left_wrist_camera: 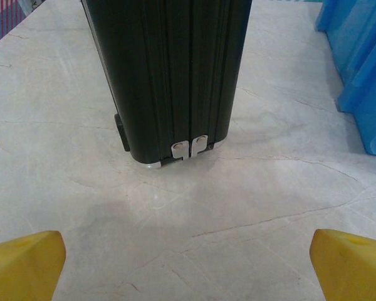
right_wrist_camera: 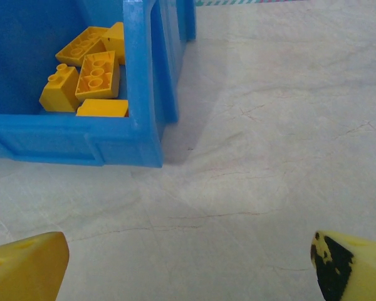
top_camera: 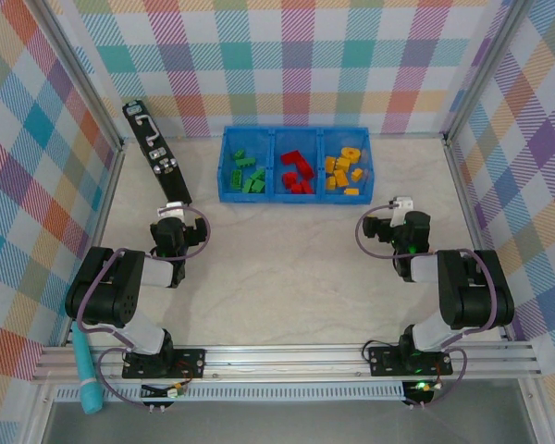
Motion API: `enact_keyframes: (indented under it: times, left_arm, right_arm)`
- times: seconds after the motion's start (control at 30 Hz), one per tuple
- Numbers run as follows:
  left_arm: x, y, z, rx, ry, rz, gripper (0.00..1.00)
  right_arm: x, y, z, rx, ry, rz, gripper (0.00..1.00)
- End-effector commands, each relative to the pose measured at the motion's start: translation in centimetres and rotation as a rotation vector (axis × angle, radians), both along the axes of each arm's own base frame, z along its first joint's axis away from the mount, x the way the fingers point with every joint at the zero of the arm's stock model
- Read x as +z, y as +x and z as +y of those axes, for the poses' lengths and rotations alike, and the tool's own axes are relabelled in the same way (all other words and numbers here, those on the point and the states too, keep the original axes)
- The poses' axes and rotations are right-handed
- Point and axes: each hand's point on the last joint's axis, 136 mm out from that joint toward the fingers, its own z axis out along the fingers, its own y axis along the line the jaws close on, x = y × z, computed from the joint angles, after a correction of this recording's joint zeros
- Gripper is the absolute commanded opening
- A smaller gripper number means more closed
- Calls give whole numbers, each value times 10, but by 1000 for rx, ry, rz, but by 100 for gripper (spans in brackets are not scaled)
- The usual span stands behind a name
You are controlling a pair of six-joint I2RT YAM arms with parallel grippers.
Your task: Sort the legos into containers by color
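A low blue tray (top_camera: 274, 196) with three compartments stands at the back of the table. Green bricks (top_camera: 248, 174) lie in its left compartment, red bricks (top_camera: 297, 172) in the middle one, yellow-orange bricks (top_camera: 343, 168) in the right one. The right wrist view shows the tray's near right corner (right_wrist_camera: 144, 135) with yellow bricks (right_wrist_camera: 96, 74) inside. My left gripper (top_camera: 175, 207) rests low at the left, open with nothing between its yellow fingertips (left_wrist_camera: 25, 262). At the right my right gripper (top_camera: 400, 205) stands open as well, with bare table between its fingertips (right_wrist_camera: 28, 263).
A tall black case (top_camera: 154, 152) stands upright at the back left, its lower end (left_wrist_camera: 175, 81) just ahead of my left gripper. Checked walls and metal rails close in the table. A teal marker (top_camera: 86, 376) hangs off the front rail at the left.
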Motion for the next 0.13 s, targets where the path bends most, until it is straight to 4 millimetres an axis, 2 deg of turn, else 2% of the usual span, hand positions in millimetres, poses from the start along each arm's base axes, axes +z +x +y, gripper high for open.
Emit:
enact_keyframes:
  times: [0.0,0.1]
  left_arm:
    - [13,7,0,-6,-23,-45,100]
    - [16,4,-5,-32,-35,-66,100]
  right_arm:
    - [10,7,4,13,19,-30,99]
    - [13,4,3,8,18,-48,99]
